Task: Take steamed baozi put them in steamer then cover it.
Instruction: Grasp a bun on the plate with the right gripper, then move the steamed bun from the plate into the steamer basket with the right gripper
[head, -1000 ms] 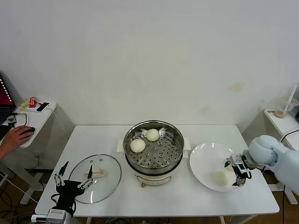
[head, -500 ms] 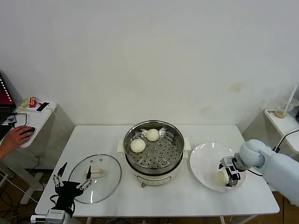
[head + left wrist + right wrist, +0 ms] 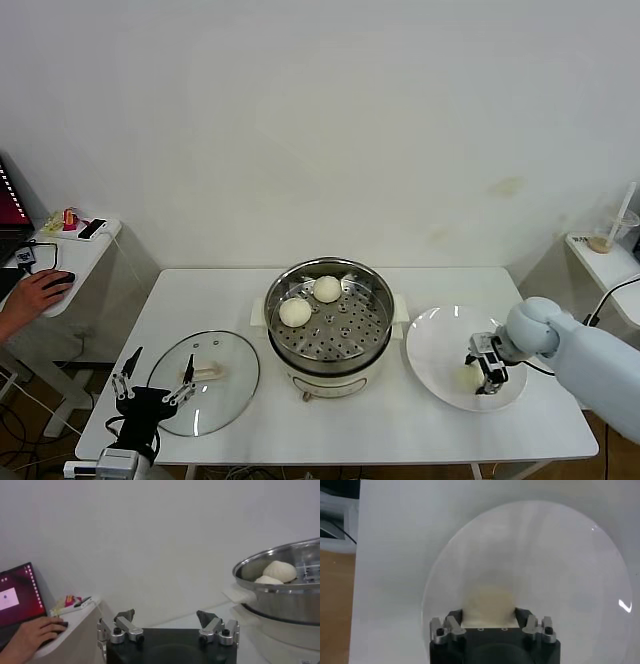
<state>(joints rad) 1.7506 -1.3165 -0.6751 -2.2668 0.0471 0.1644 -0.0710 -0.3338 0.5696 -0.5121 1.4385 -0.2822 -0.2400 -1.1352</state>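
White table (image 3: 420,430) carries three items: glass cover (image 3: 205,372) at 9 o'clock, steamer (image 3: 329,325) dead centre, white plate (image 3: 440,345) at 3 o'clock.

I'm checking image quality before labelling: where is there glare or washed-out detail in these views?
Head view: the glass cover shows faint reflections, the steamer shines. Right wrist view: the white plate looks washed out, with one bright glint near its rim, and the baozi between the right gripper fingers barely stands out.

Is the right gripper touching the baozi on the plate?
Touching. In the right wrist view the right gripper has a finger on each side of the baozi, with no gap showing, on the plate.
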